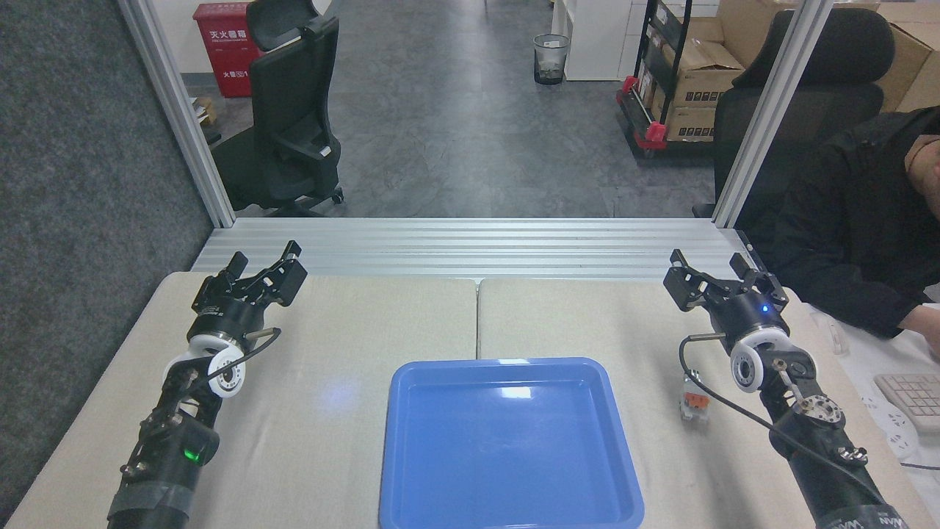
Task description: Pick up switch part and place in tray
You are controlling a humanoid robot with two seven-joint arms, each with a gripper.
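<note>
Blue and glossy, the tray (507, 441) lies on the beige table (330, 353) in front of you, between your two arms and nearer to you than either set of fingertips. Nothing lies in it.

Your right gripper (709, 268) hovers over the far right of the table with its fingers (679, 273) spread wide and nothing between them. The switch part (694, 401) lies well short of those fingertips, back toward you, just inboard of your right wrist and beside the black cable (723, 408) that loops off it. You can make out its orange block and pale body; it rests on the table a little way off the tray's right rim, not touching it.

Your left gripper (266, 268) sits over the far left of the table, fingers (290, 258) also parted and holding nothing. The switch part is far across from those fingers, with the whole tray between.

Beyond both sets of fingertips runs a ribbed aluminium ledge (470, 246). Outboard of your right fingers, a person in a dark sleeve (844, 242) sits at the table's edge, near a keyboard (910, 397).
</note>
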